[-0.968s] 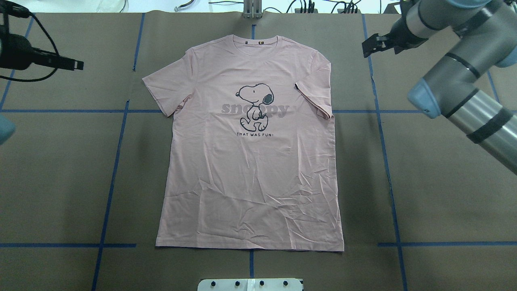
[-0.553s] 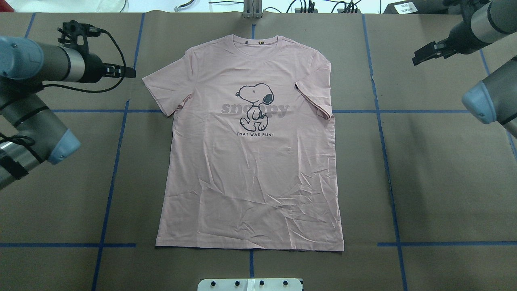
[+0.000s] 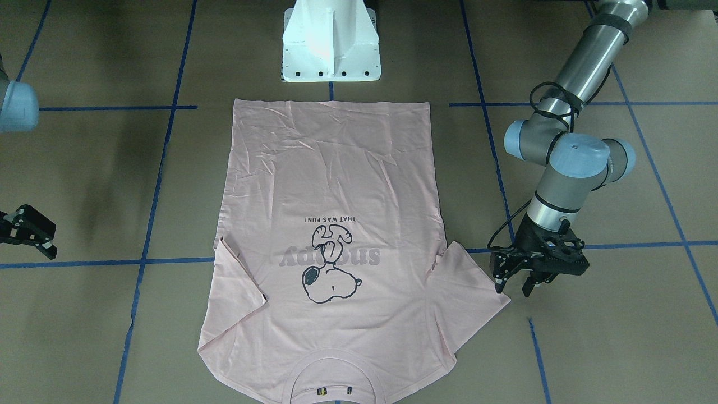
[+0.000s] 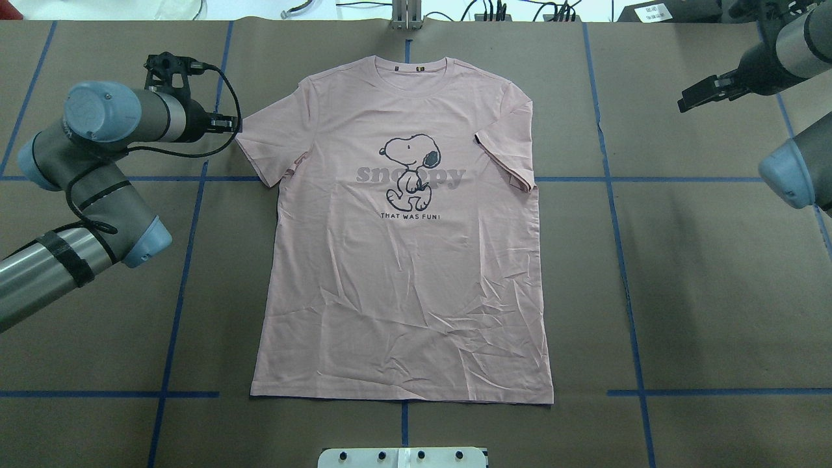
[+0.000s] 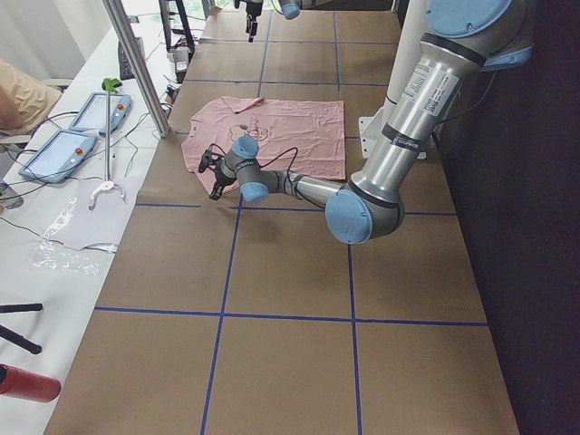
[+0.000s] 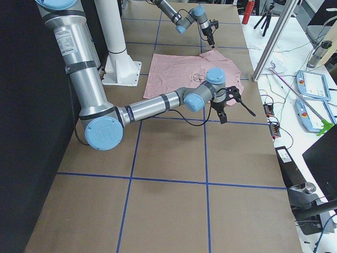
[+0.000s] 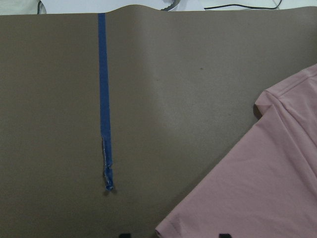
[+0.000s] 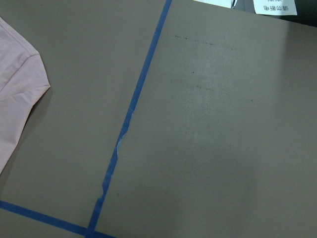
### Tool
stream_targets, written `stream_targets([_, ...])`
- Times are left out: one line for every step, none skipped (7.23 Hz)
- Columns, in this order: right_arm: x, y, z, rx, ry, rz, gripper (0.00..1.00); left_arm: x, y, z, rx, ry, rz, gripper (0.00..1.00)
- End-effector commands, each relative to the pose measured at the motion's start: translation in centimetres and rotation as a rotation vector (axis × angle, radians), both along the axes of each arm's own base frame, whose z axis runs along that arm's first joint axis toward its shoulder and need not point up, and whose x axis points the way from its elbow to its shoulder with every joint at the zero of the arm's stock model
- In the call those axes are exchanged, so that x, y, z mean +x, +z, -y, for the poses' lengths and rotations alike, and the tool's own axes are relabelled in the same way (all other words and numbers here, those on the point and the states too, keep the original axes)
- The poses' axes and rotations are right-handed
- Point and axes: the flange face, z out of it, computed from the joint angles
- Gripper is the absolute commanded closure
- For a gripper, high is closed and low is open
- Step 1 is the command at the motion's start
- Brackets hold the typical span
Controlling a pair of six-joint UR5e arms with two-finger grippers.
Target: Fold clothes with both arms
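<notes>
The pale pink T-shirt [image 4: 403, 279] lies flat, print side up, collar at the far edge; it also shows in the front-facing view [image 3: 331, 179]. The sleeve on the overhead view's right is folded in over the body; the other sleeve [image 4: 260, 140] is spread out. My left gripper [image 3: 512, 287] is open, low at the tip of the spread sleeve [image 7: 267, 188]; it also shows in the overhead view [image 4: 227, 122]. My right gripper [image 4: 690, 101] is open and empty, well off the shirt's right side [image 3: 36, 235].
Brown paper with blue tape lines [image 4: 611, 214] covers the table. The white pedestal [image 3: 331, 45] stands at the shirt's hem end. A bench with tablets [image 5: 54, 149] and a metal post [image 5: 136, 63] lies beyond the far edge.
My left arm has swung in from the overhead view's left edge to the spread sleeve. My right arm has pulled back to the right, away from the shirt. The shirt has not moved.
</notes>
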Motion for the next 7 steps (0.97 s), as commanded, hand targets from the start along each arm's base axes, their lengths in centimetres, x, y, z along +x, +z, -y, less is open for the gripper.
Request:
stream_targets([0.0, 0.0, 0.0, 0.002, 0.0, -0.002, 0.0, 0.6, 0.3, 1.1, -0.001, -0.031, 0.023, 0.42])
stream_targets([0.0, 0.2, 0.0, -0.001, 0.0, -0.003, 0.0, 0.8, 0.5, 1.5, -0.006, -0.039, 0.032, 0.44])
stream_targets([0.0, 0.0, 0.0, 0.002, 0.001, -0.003, 0.0, 0.8, 0.5, 1.5, -0.004, -0.041, 0.032, 0.45])
stream_targets([0.0, 0.1, 0.0, 0.001, 0.001, -0.003, 0.0, 0.9, 0.7, 1.6, -0.002, -0.043, 0.032, 0.46])
stream_targets([0.0, 0.2, 0.0, -0.001, 0.001, -0.004, 0.0, 0.9, 0.7, 1.5, 0.001, -0.043, 0.031, 0.5])
stream_targets([0.0, 0.3, 0.0, -0.003, 0.002, -0.004, 0.0, 1.3, 0.7, 1.2, 0.004, -0.038, 0.026, 0.51])
stream_targets([0.0, 0.3, 0.0, -0.003, 0.003, -0.005, 0.0, 1.6, 0.6, 1.1, 0.006, -0.033, 0.025, 0.51])
